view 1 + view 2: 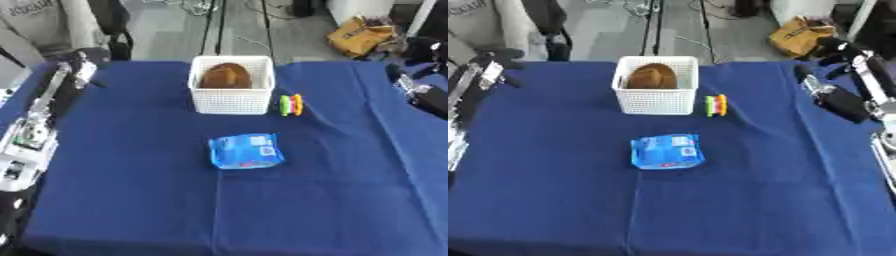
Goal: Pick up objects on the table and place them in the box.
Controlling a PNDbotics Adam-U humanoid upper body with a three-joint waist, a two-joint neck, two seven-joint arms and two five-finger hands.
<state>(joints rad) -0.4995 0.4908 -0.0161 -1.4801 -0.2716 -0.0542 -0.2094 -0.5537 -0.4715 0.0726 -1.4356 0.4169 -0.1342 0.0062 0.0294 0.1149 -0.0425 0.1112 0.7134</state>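
Blue cloth (131,200) covers the table. A white basket (231,100) sits at upper centre with a brown item (227,76) already inside. Just right of it lies a small green, yellow and pink object (290,105); below it, mid-frame, a blue packet (246,150). The left hand (493,61) shows at upper left and the right hand (822,80) at upper right, both well apart from the items; I cannot tell how their fingers are set. A good next grasp likely means coming down over the packet's short sides, then lifting clear of the basket rim before release.
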